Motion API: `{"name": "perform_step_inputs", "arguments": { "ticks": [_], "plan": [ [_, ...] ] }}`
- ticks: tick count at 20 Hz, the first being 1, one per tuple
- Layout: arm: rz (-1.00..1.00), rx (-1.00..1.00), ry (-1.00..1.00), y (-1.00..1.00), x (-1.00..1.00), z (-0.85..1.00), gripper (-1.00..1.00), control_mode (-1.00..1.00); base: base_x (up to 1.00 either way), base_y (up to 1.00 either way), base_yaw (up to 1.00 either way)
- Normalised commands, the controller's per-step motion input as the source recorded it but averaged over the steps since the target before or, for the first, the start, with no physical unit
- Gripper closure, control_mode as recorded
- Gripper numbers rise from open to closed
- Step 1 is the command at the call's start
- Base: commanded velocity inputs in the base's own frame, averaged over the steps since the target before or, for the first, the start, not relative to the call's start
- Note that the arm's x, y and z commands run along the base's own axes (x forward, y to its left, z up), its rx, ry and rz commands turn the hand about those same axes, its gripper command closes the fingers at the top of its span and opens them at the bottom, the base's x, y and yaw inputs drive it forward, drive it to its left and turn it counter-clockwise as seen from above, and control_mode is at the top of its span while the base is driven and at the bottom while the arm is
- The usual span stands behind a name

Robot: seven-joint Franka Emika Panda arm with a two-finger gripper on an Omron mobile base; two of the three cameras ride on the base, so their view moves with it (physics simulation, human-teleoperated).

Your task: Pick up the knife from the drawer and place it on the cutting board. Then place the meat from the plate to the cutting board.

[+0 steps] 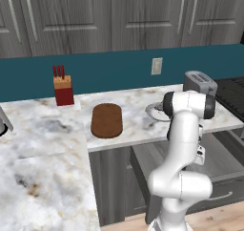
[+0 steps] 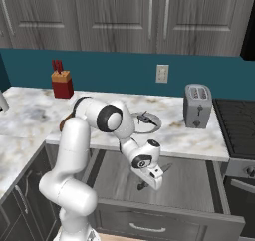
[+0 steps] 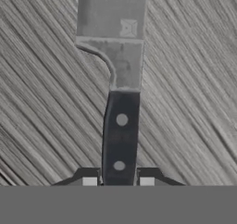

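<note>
1. Far left on the bench (image 1: 43,130): red-handled knife block (image 1: 62,89) parked against the teal backsplash, well out of the working area. Not the knife wanted here.
2. Next along: cutting board (image 1: 106,120) lying flat near the front edge of the bench, bare on top, so nothing delivered yet. Sits almost directly above the left end of the open drawer (image 2: 199,185), probably a short lift from one to the other.
3. A bit further right: plate (image 2: 151,121) on the bench just behind the arm's elbow. Something small and dark on it, presumably the meat (image 2: 144,118), but too small to tell for sure. Second half of the job, untouched for now.
4. Further right again: toaster (image 2: 197,105) standing by the stove, clear of everything.
5. Down below the bench: drawer pulled wide open, arm folded over and reaching down inside, gripper (image 3: 118,181) low over the drawer floor.
6. Knife (image 3: 118,79) lying flat on the wood-grain drawer bottom, dark handle towards the hand camera, grey blade pointing away. Handle lined up straight between the two tips (image 3: 89,177), which makes sense: gripping the handle keeps the blade clear.
7. Jaws: pinched in against both sides of the handle near its butt end, so clamped on the knife. Looks not yet lifted, but hard to tell.
</note>
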Motion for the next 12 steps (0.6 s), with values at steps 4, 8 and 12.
{"name": "perform_step_inputs", "arguments": {
  "ticks": [4, 8, 12],
  "plan": [
    [0.0, 0.0, 0.0, 0.0, 0.0, -0.5, 1.0, -1.0, 0.0, 0.0, 0.0],
    [0.0, 0.03, -0.01, -0.04, -0.14, -0.08, 1.0, -1.0, 0.0, 0.0, 0.0],
    [0.0, 0.05, 0.0, 0.0, -0.51, 0.01, 1.0, -1.0, 0.0, 0.0, 0.0]
  ]
}}
